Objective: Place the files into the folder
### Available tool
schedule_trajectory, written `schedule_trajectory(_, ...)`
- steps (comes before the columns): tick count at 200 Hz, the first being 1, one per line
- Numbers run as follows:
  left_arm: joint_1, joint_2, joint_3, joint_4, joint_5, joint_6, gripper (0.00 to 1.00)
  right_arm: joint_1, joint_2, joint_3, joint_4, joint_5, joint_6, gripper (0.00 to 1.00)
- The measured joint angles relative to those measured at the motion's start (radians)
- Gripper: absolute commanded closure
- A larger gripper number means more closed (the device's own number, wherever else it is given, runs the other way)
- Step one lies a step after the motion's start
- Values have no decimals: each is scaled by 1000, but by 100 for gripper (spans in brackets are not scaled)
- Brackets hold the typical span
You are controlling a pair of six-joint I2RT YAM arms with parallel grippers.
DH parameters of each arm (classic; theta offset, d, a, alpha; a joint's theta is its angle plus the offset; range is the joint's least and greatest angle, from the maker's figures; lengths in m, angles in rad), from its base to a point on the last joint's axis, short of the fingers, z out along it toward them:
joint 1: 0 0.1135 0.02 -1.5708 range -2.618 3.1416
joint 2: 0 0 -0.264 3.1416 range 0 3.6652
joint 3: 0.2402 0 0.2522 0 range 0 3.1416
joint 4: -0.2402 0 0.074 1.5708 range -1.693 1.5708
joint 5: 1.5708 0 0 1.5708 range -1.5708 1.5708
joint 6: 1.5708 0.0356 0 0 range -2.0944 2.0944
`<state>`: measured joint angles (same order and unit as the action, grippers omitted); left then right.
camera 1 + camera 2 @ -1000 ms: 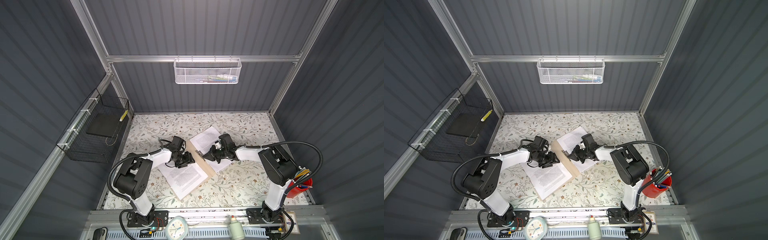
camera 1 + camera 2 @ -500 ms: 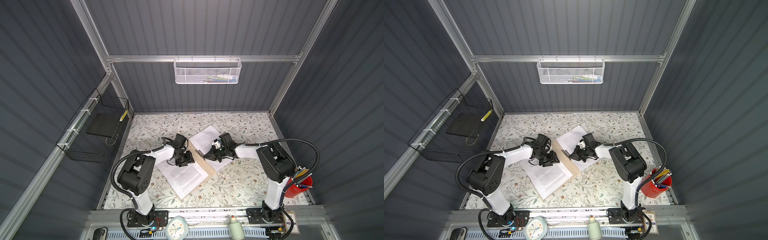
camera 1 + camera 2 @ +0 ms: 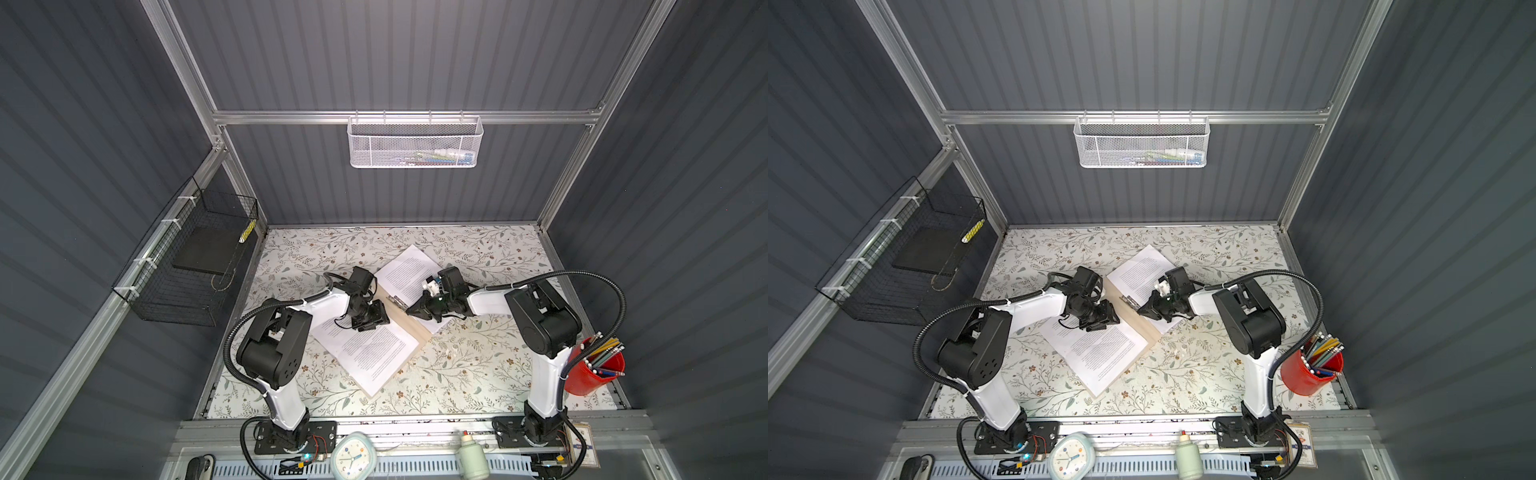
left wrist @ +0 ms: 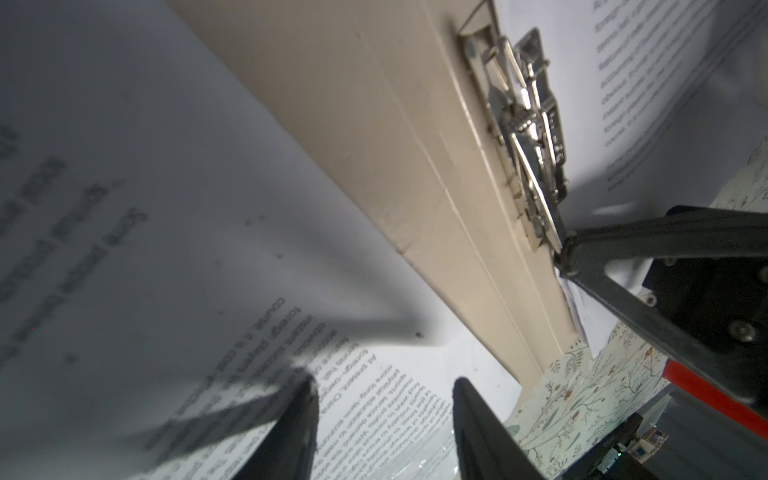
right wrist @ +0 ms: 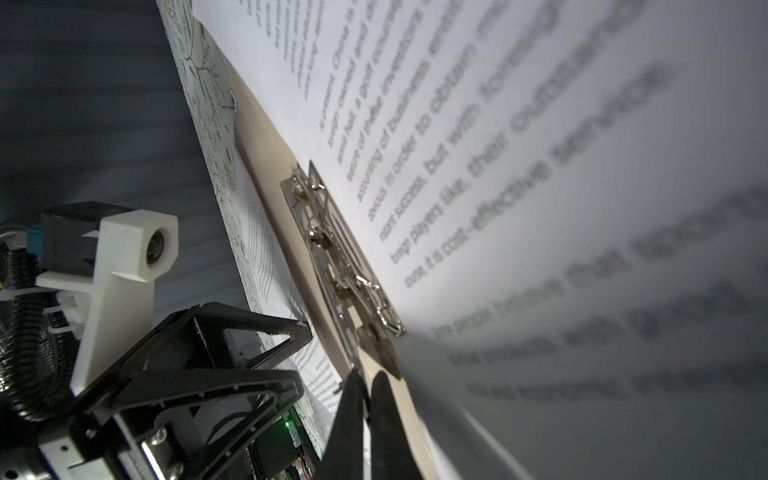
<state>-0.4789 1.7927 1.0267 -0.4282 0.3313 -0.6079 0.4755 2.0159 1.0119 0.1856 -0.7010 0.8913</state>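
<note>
The tan folder (image 3: 415, 332) (image 3: 1136, 318) lies open on the floral table, its metal clip (image 3: 397, 300) (image 4: 523, 124) (image 5: 340, 257) along the spine. One printed white sheet (image 3: 374, 351) (image 4: 166, 249) of the files lies on its near-left flap, another (image 3: 409, 270) (image 5: 540, 166) on the far-right flap. My left gripper (image 3: 376, 319) (image 4: 384, 388) hangs open just above the near-left sheet, nothing between its fingers. My right gripper (image 3: 411, 311) (image 5: 365, 376) is shut, its tips at the clip's near end; contact is unclear.
A red pencil cup (image 3: 596, 370) stands at the right front corner. On the left wall hangs a black wire basket (image 3: 187, 274), on the back wall a white mesh basket (image 3: 413, 143). A clock (image 3: 353, 455) and a bottle (image 3: 471, 455) sit on the front rail.
My left gripper has shifted slightly over the near-left sheet and its jaws have narrowed a little. The right gripper has stayed shut at the clip.
</note>
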Motion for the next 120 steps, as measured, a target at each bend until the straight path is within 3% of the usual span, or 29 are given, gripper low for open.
schedule_trajectory(120,1,11,1,42,2,6,46,-6,68,-4,161,40,36,100)
